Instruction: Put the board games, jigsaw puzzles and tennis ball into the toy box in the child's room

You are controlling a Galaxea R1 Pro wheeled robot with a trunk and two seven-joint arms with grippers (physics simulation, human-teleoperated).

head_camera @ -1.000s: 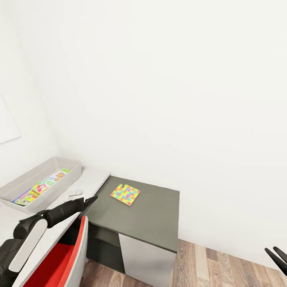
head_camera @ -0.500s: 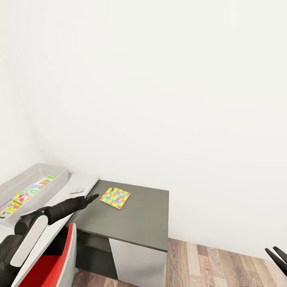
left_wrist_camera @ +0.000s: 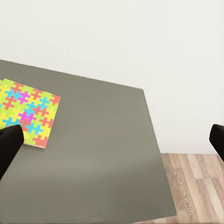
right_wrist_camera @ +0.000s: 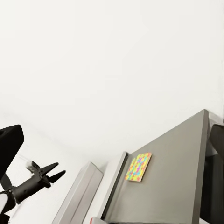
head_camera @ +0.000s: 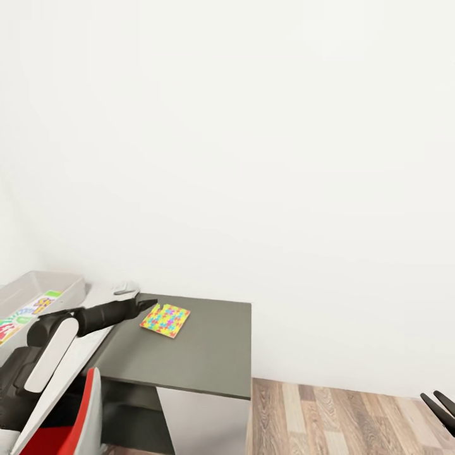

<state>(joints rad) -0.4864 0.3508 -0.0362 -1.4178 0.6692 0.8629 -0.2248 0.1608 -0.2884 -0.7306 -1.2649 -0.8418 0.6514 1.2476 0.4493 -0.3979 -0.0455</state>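
White wall (head_camera: 253,126), wood floor (head_camera: 328,417), red chair (head_camera: 69,430), small grey object (head_camera: 125,289)

A child's room: a bright jigsaw puzzle (head_camera: 165,320) on a grey desk (head_camera: 202,360), white walls, wood floor (head_camera: 341,420).

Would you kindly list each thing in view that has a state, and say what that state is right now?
Jigsaw puzzle: lying flat on the dark table, not held.
Toy box: open on top, colourful flat toys inside.
Left pincer: open, holding nothing, by the puzzle's far left corner.
Right pincer: fingers apart, holding nothing, over the wood floor.
Red chair: upright, by the table.
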